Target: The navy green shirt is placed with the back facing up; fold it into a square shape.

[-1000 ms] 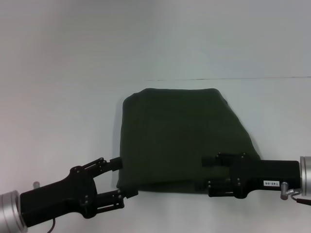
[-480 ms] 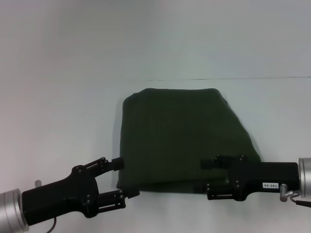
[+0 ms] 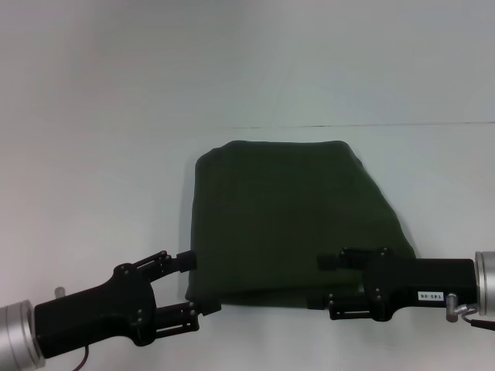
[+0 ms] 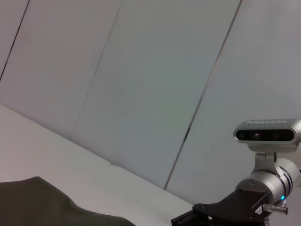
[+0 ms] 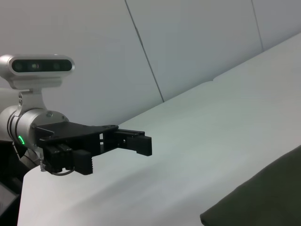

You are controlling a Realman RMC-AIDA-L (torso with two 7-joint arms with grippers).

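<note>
With the navy green shirt (image 3: pixel 290 216) already folded compact near the bench (image 3: pixel 93 193) front edge, keep both open-fingered units, left gripper (image 3: pixel 193 284) and right gripper (image 3: pixel 323 282), level at its near corners.

A dark green shirt (image 3: pixel 290 220) lies folded into a rough square on a white table (image 3: pixel 93 193). The left gripper (image 3: pixel 195 284), fingers spread, sits at the shirt's near left corner. The right gripper (image 3: pixel 321 281), fingers also apart, reaches over the shirt's near right edge, well above the fabric.
</note>
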